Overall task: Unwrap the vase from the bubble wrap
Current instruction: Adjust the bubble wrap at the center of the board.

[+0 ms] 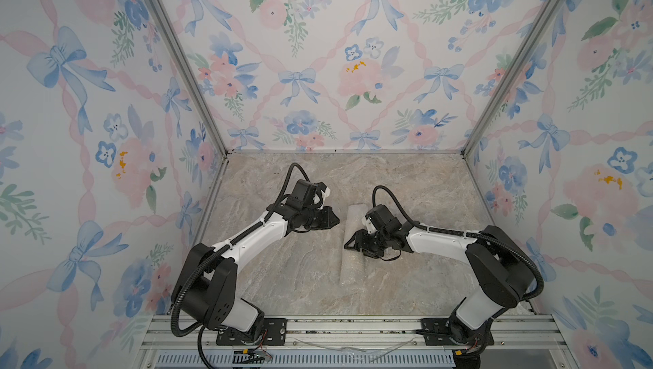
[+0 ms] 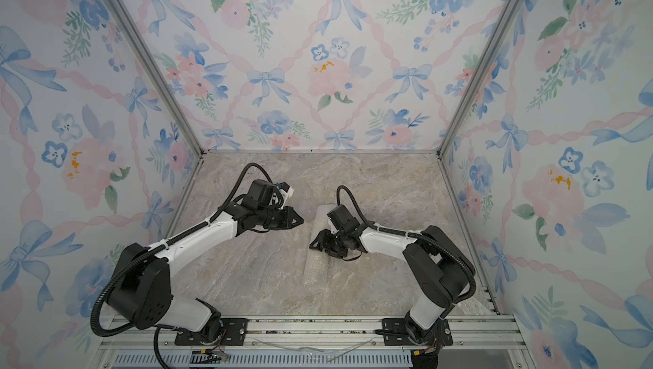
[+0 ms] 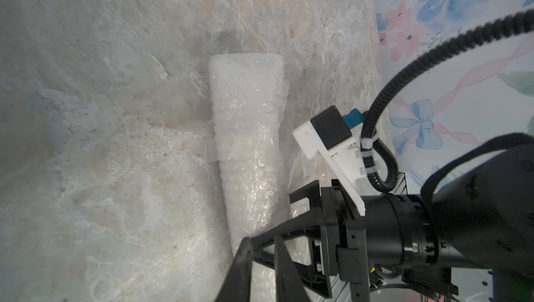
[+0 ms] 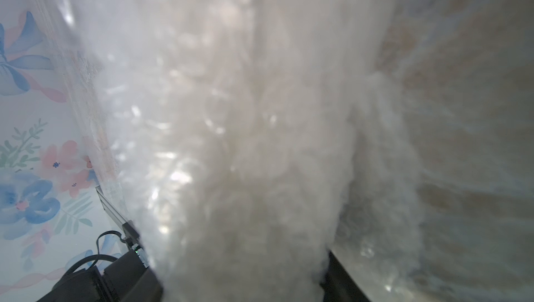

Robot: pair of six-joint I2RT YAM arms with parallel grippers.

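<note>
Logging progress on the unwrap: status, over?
Right pincer clamped on whitish rolled bubble wrap, lying on marble-look table. Left pincer clear, empty, jaw gap narrow. Vase hidden inside. Nothing in the way.

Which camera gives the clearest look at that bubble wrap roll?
The left wrist view: the bubble wrap lies sharp and nearly full length. Both top views show it small, partly covered; the right wrist view is a blurred close-up.
</note>
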